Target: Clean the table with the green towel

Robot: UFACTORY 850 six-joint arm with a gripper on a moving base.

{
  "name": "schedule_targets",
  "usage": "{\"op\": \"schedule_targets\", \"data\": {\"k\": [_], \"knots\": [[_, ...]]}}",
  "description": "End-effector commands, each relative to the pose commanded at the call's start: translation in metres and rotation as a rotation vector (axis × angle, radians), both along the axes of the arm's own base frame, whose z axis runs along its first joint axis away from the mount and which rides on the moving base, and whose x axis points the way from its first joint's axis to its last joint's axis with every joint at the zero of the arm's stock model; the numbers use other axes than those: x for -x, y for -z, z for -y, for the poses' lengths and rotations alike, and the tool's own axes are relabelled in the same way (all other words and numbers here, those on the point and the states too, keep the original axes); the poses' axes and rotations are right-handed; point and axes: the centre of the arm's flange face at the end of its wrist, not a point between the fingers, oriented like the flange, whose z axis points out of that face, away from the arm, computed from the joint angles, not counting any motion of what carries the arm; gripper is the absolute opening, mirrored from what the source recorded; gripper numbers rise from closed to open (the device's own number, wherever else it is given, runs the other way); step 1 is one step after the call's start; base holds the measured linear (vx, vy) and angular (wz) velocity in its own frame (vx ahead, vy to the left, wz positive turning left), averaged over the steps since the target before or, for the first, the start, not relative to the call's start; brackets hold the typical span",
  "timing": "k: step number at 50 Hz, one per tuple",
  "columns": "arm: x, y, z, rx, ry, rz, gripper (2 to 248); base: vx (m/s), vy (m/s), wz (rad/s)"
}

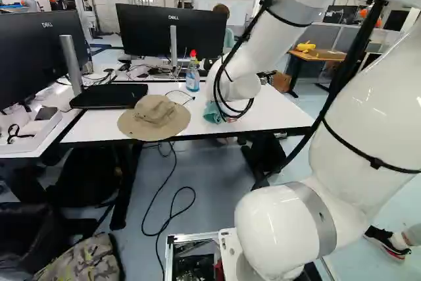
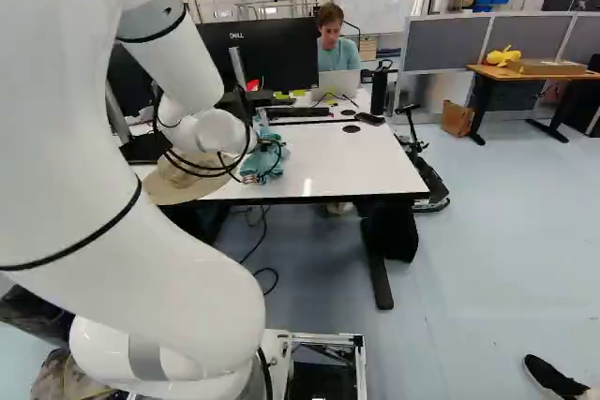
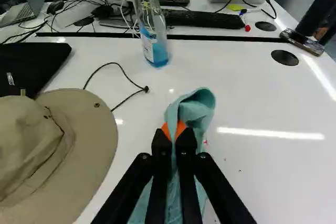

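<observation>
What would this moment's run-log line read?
black two-fingered end effector: shut on green cloth towel | towel: over white glossy tabletop | small dark specks: beside towel | beige brimmed fabric hat: on tabletop | clear red-capped bottle: upright

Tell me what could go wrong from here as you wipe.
A wide stroke might sweep the hat off the table, since its brim reaches the near edge. The bottle stands ahead of the gripper and could tip if pushed. The green towel might snag the loose cable lying between hat and bottle.
</observation>
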Motion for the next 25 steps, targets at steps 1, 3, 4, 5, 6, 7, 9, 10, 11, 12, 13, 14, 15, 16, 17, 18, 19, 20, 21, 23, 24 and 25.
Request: {"op": "schedule_targets", "data": {"k": [1,3,4,5,6,7,9,10,11,12,13,14,15,16,17,18,19,20,21,23,24,25], "knots": [[0.000,0.000,-0.001,0.000,-0.003,0.000,25,0.000,0.000,0.000],[-0.001,0.000,-0.004,0.000,-0.010,0.000,25,0.000,0.000,0.000],[-0.001,0.000,-0.006,0.000,-0.013,0.000,25,0.000,0.000,0.000],[-0.001,0.000,-0.007,0.000,-0.016,0.000,25,0.000,0.000,0.000],[-0.001,0.000,-0.008,0.000,-0.020,0.000,25,0.000,0.000,0.000],[-0.002,0.000,-0.010,0.000,-0.023,0.000,25,0.000,0.000,0.000],[-0.002,0.000,-0.013,0.000,-0.030,0.000,25,0.000,0.000,0.000],[-0.003,0.000,-0.014,0.000,-0.034,0.000,25,0.000,0.000,0.000],[-0.003,0.000,-0.016,0.000,-0.037,0.000,25,0.000,0.000,0.000],[-0.003,0.000,-0.017,0.000,-0.040,0.000,25,0.000,0.000,0.000],[-0.004,0.000,-0.019,0.000,-0.044,0.000,25,0.000,0.000,0.000],[-0.004,0.000,-0.020,0.000,-0.047,0.000,25,0.000,0.000,0.000],[-0.005,0.000,-0.022,0.000,-0.051,0.000,25,0.000,0.000,0.000],[-0.005,0.000,-0.023,0.000,-0.054,0.000,25,0.000,0.000,0.000],[-0.006,0.000,-0.025,0.000,-0.057,0.000,25,0.000,0.000,0.000],[-0.007,0.000,-0.026,0.000,-0.060,0.000,25,0.000,0.000,0.000],[-0.008,0.000,-0.028,0.000,-0.063,0.000,25,0.000,0.000,0.000],[-0.009,0.000,-0.029,0.000,-0.066,0.000,25,0.000,0.000,0.000],[-0.010,0.000,-0.030,0.000,-0.068,0.000,25,0.000,0.000,0.000],[-0.011,0.000,-0.032,0.000,-0.071,0.000,25,0.000,0.000,0.000],[-0.011,0.000,-0.032,0.000,-0.071,0.000,25,0.000,0.000,0.000],[-0.011,0.000,-0.032,0.000,-0.071,0.000,25,0.000,0.000,0.000]]}}
